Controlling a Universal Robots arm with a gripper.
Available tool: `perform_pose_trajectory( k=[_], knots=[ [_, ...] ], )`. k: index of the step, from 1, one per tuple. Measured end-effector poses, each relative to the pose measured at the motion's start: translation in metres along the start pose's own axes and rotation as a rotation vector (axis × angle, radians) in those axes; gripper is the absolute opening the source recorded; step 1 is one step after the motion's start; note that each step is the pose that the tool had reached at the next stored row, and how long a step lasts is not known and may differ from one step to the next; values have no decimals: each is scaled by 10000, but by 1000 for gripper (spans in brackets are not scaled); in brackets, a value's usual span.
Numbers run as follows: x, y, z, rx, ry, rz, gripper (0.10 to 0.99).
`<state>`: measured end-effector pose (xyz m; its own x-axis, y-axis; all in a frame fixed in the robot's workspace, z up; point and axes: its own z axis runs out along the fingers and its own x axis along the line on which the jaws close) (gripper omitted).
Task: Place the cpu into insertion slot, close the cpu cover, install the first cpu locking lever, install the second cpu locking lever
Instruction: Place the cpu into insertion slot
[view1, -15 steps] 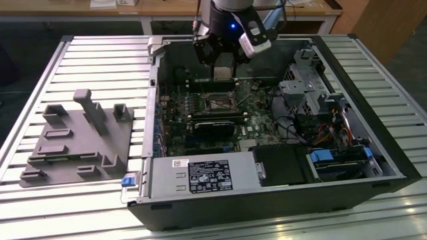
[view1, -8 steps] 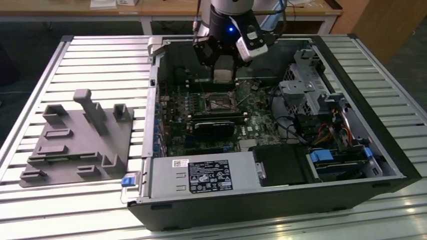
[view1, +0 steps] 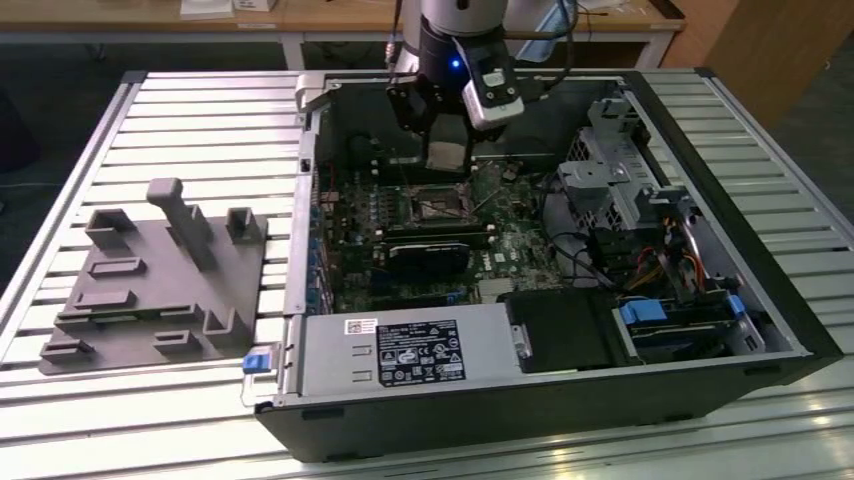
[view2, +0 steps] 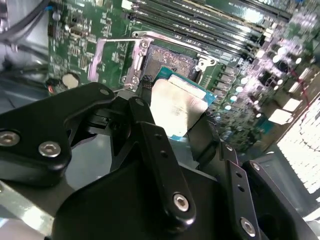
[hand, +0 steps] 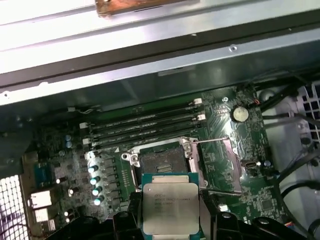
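- cpu (hand: 170, 210): sits pinched flat by two opposite edges in the gripper (hand: 171, 224), fingers closed down to chip width, metal face turned up toward both wrist views; hangs just above the board, close beside the insertion slot (hand: 159, 162) and not yet in it
- At the exterior view's left: grey moulded holder (view1: 154, 270) resting on the slatted table (view1: 200, 110), well apart from the work
- Further along: open computer case (view1: 310, 150), with the arm reaching down inside over the green board (hand: 220, 107)
- Mid-case: insertion slot bare and dark, cpu cover (view2: 99, 60) swung open to one side, thin lever rods (hand: 212, 141) released
- Near the slot: black card (view1: 430, 255) standing in the board
- Toward the exterior view's right: drive cage (view1: 627, 190) with cables beside it
- Handling, as a judgement: probably light, thin and stiff; smooth metal face likely slippery, so best taken by the edges, as now; underside contacts and slot pins look fragile, so no tilting, dragging or pressing
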<state>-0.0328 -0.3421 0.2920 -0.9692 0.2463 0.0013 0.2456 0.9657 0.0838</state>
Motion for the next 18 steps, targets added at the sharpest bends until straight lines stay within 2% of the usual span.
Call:
perform_pose_trajectory(
  k=[18],
  knots=[
    [0,-6,70,3,-278,3274,541]
  ],
)
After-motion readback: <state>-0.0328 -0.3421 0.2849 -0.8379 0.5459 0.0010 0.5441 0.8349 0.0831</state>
